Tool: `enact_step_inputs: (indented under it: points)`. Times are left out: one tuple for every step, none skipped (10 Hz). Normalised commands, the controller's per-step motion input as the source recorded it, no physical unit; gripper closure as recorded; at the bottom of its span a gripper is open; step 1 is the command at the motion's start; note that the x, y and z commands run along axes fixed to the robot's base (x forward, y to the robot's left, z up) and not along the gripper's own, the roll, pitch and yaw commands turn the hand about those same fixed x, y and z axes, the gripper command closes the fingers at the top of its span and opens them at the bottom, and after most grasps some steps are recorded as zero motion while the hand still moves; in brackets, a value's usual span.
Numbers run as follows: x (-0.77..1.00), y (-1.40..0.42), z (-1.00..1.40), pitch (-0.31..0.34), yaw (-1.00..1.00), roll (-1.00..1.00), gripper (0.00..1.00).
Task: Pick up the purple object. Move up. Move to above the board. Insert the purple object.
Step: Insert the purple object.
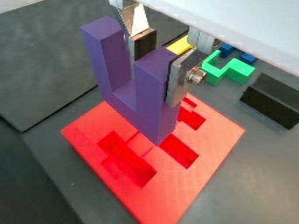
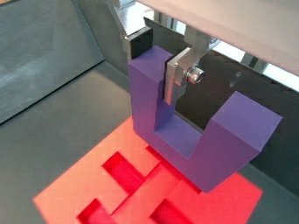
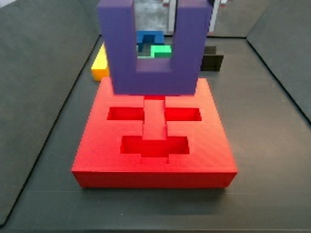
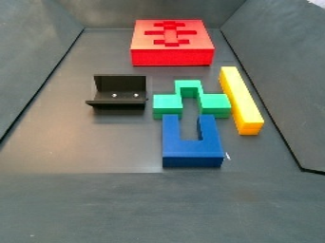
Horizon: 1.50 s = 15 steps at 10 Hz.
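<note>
Gripper [image 2: 177, 72] is clamped on one upright arm of the purple object [image 1: 131, 80], silver finger [image 1: 179, 79] flat against it. You hold it above the red board [image 3: 152, 159], clear of the slots.

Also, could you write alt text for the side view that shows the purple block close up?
A purple U-shaped block, arms up, is held by the tool on one arm, over the far end of a red board with cross-shaped slots. A yellow bar and a green piece lie behind.
</note>
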Motion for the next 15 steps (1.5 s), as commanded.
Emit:
enact_step_inputs:
  points:
    - [0.00,-0.23,-0.43,-0.163,0.21,-0.03,1.00]
    - [0.01,-0.18,-0.44,-0.180,0.39,-0.09,1.00]
    - [0.03,-0.27,-0.32,-0.091,0.37,0.00,1.00]
    - [0.00,-0.30,-0.27,-0.031,0.26,0.03,1.00]
    - [0.00,-0.28,-0.29,-0.003,0.18,0.06,1.00]
    - [0.06,-0.18,-0.28,0.000,0.01,0.12,1.00]
    - [0.19,-0.03,-0.28,0.034,-0.09,0.15,1.00]
    - [0.32,0.00,-0.25,0.079,-0.16,0.19,1.00]
    - [0.42,0.05,-0.24,0.080,-0.16,0.13,1.00]
    - [0.24,0.00,-0.30,0.039,-0.12,0.14,1.00]
    - [0.08,0.00,-0.31,0.029,-0.07,0.13,1.00]
    - [0.00,0.02,-0.25,0.020,-0.04,0.11,1.00]
    - [-0.07,0.04,-0.21,0.006,-0.01,0.09,1.00]
    - [-0.13,0.08,-0.21,0.000,0.00,0.07,1.00]
    - [-0.24,0.11,-0.17,0.000,0.00,0.02,1.00]
